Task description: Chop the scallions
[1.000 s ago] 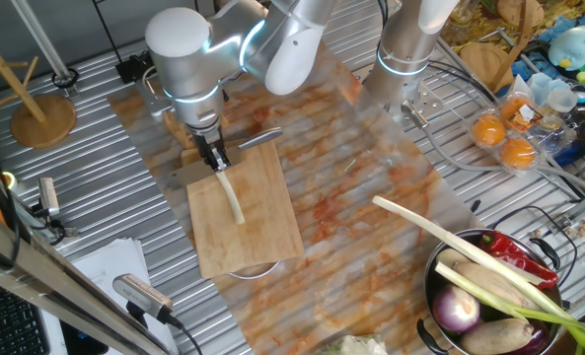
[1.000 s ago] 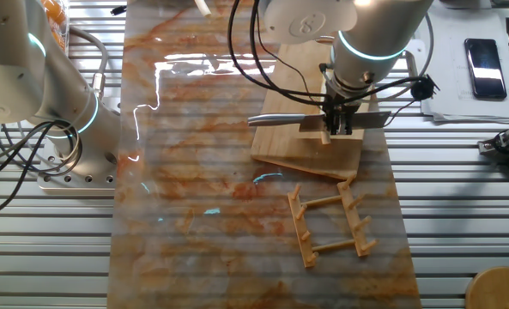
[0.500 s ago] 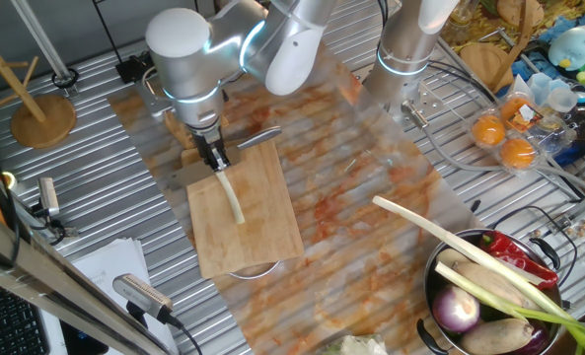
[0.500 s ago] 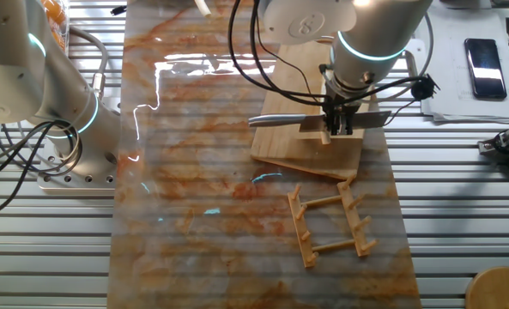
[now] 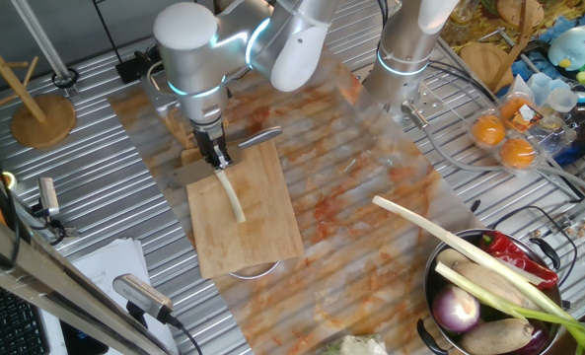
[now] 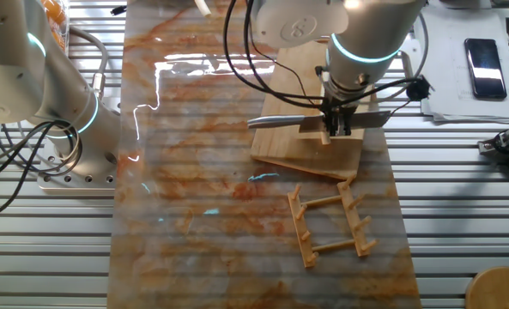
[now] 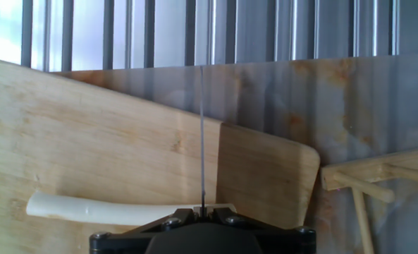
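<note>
The scallions are one thin cream-white stalk [image 5: 233, 197] lying whole on the wooden cutting board [image 5: 257, 232]. In the hand view the stalk [image 7: 103, 210] runs left from under the fingers across the board [image 7: 89, 148]. My gripper [image 5: 216, 158] stands over the stalk's far end, shut on a knife [image 6: 275, 121]. The silver handle [image 5: 262, 138] sticks out to one side. In the hand view the blade [image 7: 202, 134] shows edge-on as a thin vertical line, crossing the stalk near its right end. My gripper [image 6: 336, 129] hides most of the stalk in the other fixed view.
A wooden rack [image 6: 331, 223] lies beside the board. A metal bowl [image 5: 440, 286] at the front right holds a purple onion [image 5: 457, 311], red peppers and a long green-leaved stalk [image 5: 450, 247]. A second arm's base [image 5: 405, 59], oranges [image 5: 504, 128] and a wooden stand [image 5: 43, 118] ring the mat.
The arm's upper joint has shifted slightly sideways. The gripper, knife and stalk stay where they were.
</note>
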`<move>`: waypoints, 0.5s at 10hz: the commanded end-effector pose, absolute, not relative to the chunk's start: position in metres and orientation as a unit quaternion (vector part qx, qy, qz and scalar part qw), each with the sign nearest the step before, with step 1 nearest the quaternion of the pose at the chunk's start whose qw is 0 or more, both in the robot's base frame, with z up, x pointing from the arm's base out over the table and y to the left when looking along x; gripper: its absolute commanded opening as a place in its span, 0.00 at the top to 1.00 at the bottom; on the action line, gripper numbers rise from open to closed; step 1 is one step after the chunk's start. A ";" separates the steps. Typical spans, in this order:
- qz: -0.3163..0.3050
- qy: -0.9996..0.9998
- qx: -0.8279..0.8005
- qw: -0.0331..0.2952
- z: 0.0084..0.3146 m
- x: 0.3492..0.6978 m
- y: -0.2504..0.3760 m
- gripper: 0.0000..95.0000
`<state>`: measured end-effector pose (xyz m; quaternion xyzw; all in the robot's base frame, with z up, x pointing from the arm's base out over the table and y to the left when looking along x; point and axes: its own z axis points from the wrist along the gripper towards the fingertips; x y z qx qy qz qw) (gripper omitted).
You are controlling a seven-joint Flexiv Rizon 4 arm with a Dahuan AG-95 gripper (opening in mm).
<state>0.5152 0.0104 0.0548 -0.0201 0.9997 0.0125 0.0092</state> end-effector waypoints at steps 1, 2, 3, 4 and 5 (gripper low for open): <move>0.014 1.000 -0.020 0.004 0.039 0.517 0.010 1.00; 0.011 1.000 -0.025 0.002 0.036 0.516 0.007 1.00; 0.015 0.999 -0.028 0.001 0.032 0.515 0.004 1.00; 0.017 0.999 -0.030 -0.001 0.030 0.514 0.002 1.00; 0.030 0.999 -0.031 -0.003 0.026 0.517 0.000 1.00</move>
